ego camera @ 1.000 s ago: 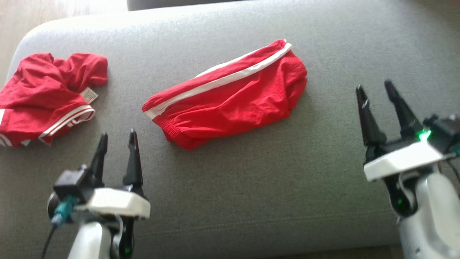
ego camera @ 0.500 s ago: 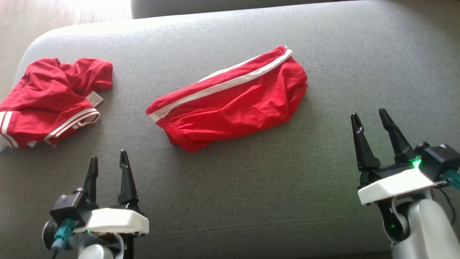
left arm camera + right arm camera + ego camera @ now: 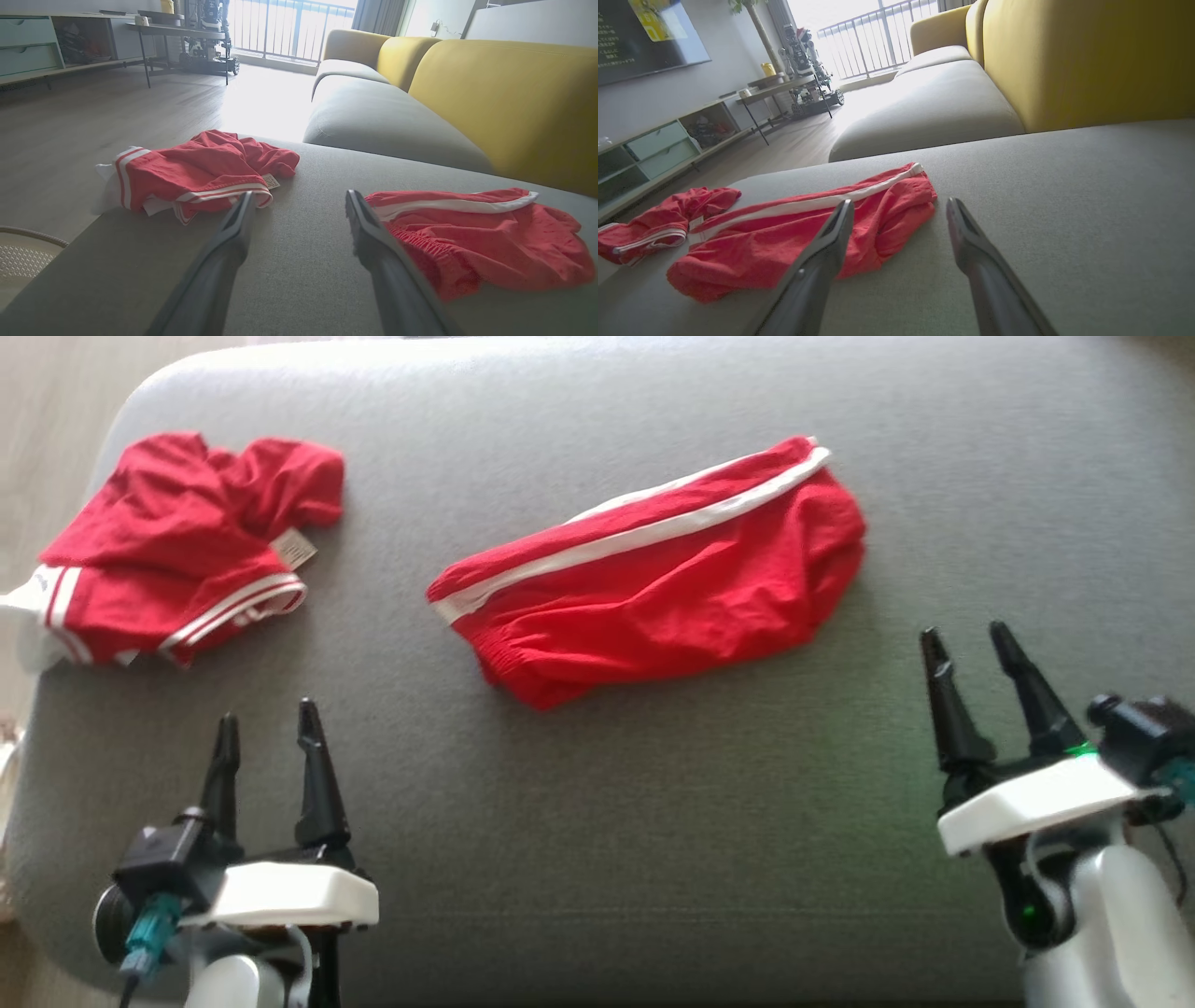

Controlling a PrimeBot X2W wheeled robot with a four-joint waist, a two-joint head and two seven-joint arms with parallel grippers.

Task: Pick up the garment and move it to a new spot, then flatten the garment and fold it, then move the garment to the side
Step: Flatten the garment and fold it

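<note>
Red thin-cloth shorts with white side stripes [image 3: 653, 588] are lying bunched at the middle of the grey fabric sofa cushion [image 3: 597, 840], nearer its far edge. The left gripper [image 3: 266, 712] and right gripper [image 3: 963, 631] are hovering by the front edge, jaws wide, holding nothing. Judging the cloth light, limp and likely to sag, so pinching the elastic waistband end and the far striped end is looking safest.

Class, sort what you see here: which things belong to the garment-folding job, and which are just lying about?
Job: red shorts, crumpled red garment (either may be meant), grey cushion, left gripper, right gripper.
Lying about: yellow backrest, television, shelf unit.
</note>
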